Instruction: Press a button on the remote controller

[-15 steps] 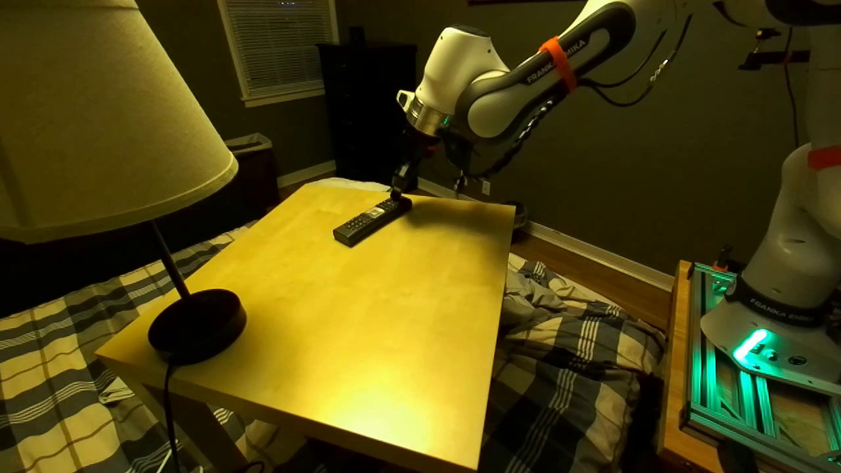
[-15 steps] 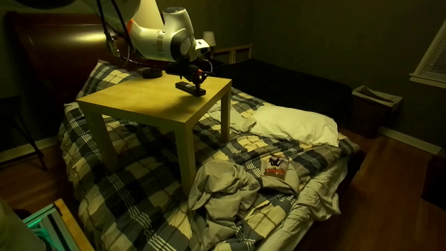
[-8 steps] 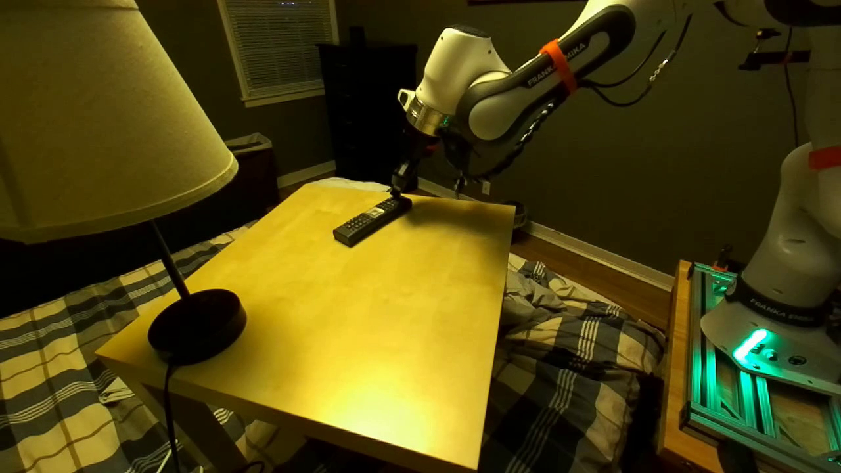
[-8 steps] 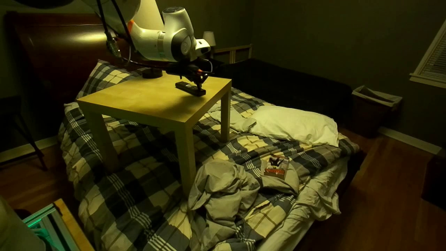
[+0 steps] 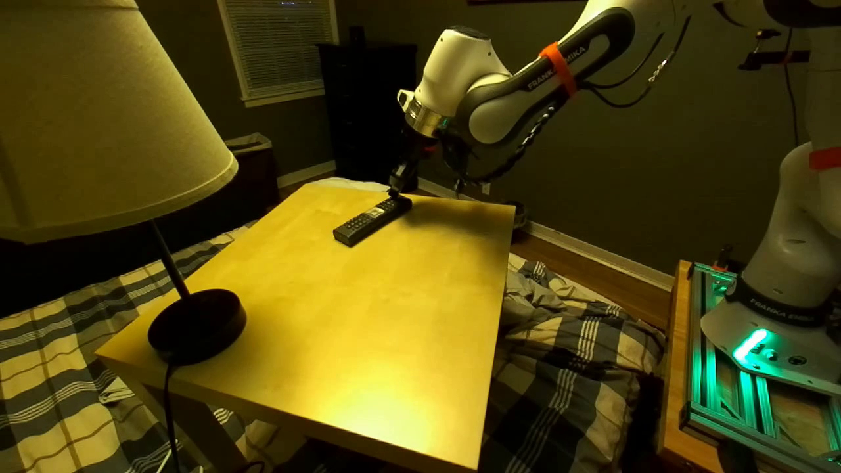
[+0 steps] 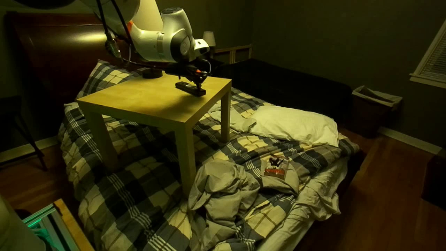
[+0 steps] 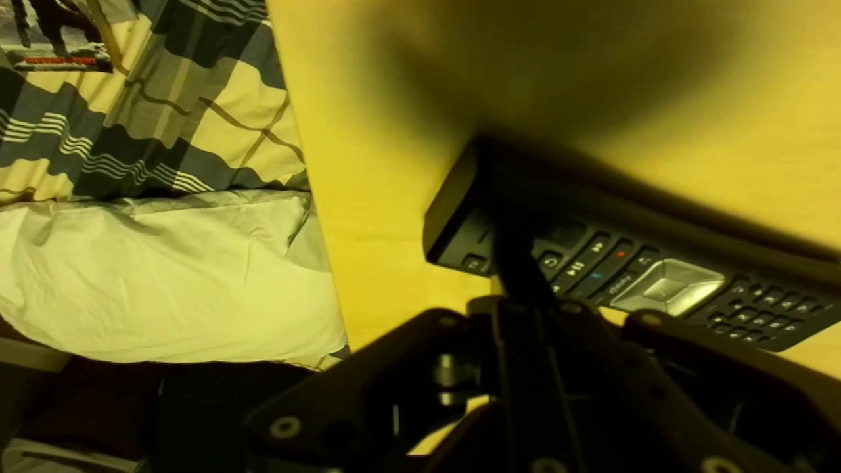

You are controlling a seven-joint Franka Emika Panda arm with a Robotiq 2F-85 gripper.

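Note:
The remote controller (image 5: 366,226) is a slim black bar with rows of buttons and a silvery square pad. It lies flat on the yellow tabletop (image 5: 368,295) near the far edge and also shows in an exterior view (image 6: 186,88). In the wrist view the remote (image 7: 594,266) runs diagonally from the middle to the right. My gripper (image 5: 395,192) points down over the end of the remote beyond the pad. Its fingers (image 7: 516,263) are together with nothing between them. The tips cover some buttons near that end. I cannot tell whether they touch the surface.
A lamp with a round black base (image 5: 197,326) stands at the table's near corner. The table stands on a bed with a plaid cover (image 6: 146,195). A white pillow (image 6: 296,123) and a book (image 6: 277,166) lie on the bed.
The gripper tips have shifted very slightly along the remote, a little toward the left in both exterior views. The remote has not moved.

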